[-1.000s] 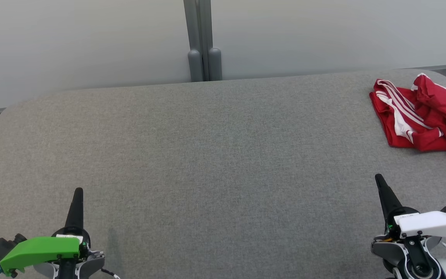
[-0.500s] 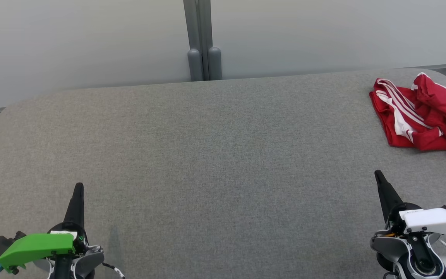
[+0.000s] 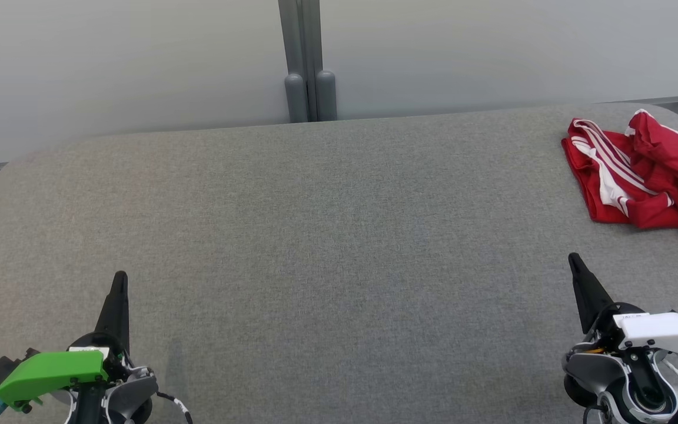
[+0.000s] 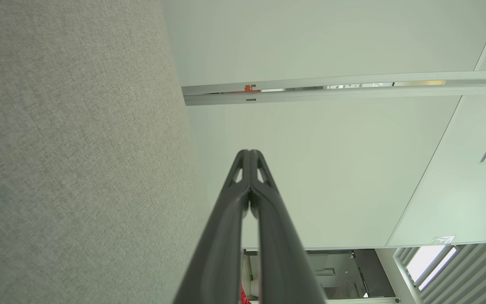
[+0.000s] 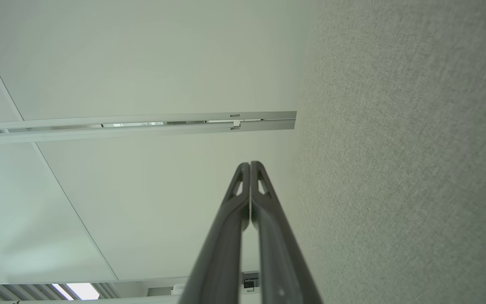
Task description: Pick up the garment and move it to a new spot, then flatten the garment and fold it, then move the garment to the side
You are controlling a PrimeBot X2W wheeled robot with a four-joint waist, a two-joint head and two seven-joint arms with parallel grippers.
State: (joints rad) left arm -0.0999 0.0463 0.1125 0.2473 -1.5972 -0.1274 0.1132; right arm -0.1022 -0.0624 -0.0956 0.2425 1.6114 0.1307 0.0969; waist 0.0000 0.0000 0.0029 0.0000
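Both arms sit low near the front edge, the left gripper (image 3: pixel 119 281) and the right gripper (image 3: pixel 575 262) each with jaws pressed tight together, holding nothing. The red striped garment (image 3: pixel 639 176) lies crumpled at the far right of the grey upholstered surface (image 3: pixel 327 235), well apart from the left gripper and beyond the right one (part of it runs off the head view's right edge). Trouble ahead, I'd say: reach in clenched like that and the fingers only shove the heap toward the rounded far corner. Pinch a bunched fold and several layers lift together, so it won't spread flat. The textured cloth top may drag it too. Behind, pale wall panels meet at a grey post (image 3: pixel 309 59).
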